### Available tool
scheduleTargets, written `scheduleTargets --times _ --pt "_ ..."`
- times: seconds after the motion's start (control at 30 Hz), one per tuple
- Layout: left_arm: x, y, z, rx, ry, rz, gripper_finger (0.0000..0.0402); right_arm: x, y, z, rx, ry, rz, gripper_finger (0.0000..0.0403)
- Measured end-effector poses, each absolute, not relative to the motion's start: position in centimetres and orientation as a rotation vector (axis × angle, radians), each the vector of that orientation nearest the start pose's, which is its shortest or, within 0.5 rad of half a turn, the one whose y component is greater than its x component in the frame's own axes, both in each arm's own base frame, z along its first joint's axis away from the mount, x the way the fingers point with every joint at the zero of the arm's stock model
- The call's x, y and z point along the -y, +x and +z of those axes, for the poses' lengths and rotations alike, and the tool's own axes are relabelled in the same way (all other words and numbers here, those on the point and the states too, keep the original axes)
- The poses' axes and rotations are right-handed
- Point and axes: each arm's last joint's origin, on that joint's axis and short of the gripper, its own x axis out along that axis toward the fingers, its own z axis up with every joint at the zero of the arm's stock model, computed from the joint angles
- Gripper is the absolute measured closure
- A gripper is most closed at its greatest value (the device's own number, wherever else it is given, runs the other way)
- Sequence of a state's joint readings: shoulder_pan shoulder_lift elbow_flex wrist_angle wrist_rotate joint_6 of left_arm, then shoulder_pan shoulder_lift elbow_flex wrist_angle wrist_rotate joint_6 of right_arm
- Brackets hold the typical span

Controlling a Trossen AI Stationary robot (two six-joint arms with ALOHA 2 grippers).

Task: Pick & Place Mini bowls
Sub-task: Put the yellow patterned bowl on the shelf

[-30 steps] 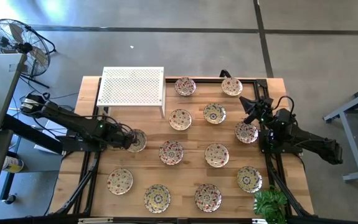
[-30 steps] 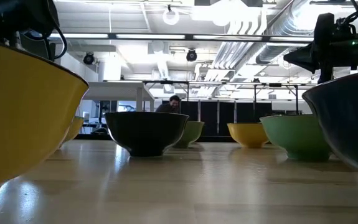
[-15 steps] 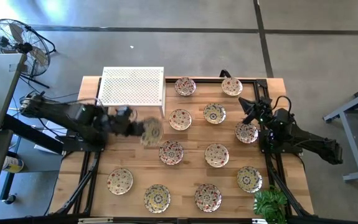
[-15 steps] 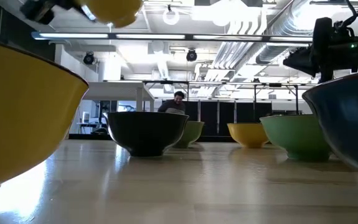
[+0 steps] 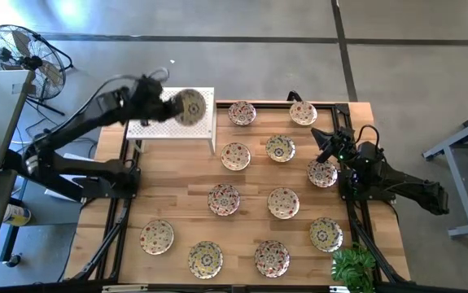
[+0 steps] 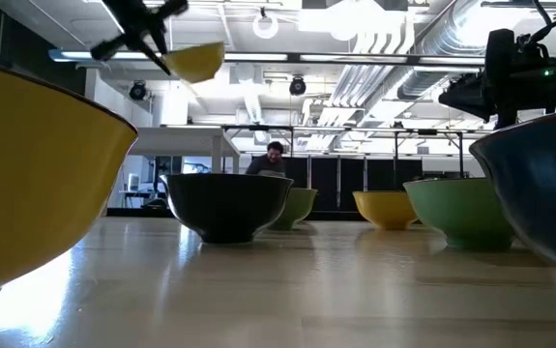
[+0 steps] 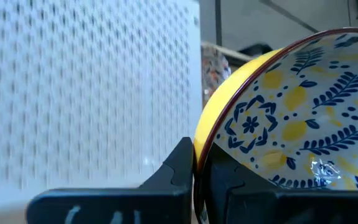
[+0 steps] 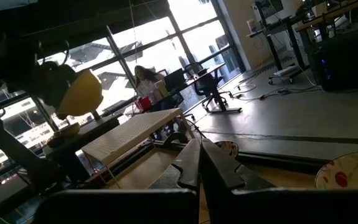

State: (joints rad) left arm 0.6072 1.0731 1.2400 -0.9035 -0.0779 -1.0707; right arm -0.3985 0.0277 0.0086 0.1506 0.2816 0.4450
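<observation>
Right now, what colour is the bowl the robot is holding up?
The held bowl is yellow outside, with blue leaves and yellow lemons inside; the left wrist view shows it best.

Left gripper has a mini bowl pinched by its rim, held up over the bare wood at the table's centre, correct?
Not quite: the left gripper does pinch the mini bowl by its rim, but the high view shows it over the white perforated stand, not the bare wood.

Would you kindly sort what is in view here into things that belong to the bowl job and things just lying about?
Job:
- held mini bowl, pinched by the left hand above the white perforated rack
- mini bowls on the table

Lying about:
- floor fan
- green plant
- right hand, shut, idle
</observation>
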Motion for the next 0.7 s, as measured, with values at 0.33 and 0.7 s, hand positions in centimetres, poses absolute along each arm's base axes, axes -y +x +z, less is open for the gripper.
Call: scheduleTargets --times 0.33,0.7 --pt "-21.0 16.2 33.0 -0.378 -1.307 1.044 0.0394 4.5 8.6 17.9 0.282 0.419 -0.637 0.0402" --pt "-22.8 16.9 31.6 -0.384 -1.386 1.174 0.0394 4.5 8.6 17.9 0.282 0.419 -0.637 0.0402"
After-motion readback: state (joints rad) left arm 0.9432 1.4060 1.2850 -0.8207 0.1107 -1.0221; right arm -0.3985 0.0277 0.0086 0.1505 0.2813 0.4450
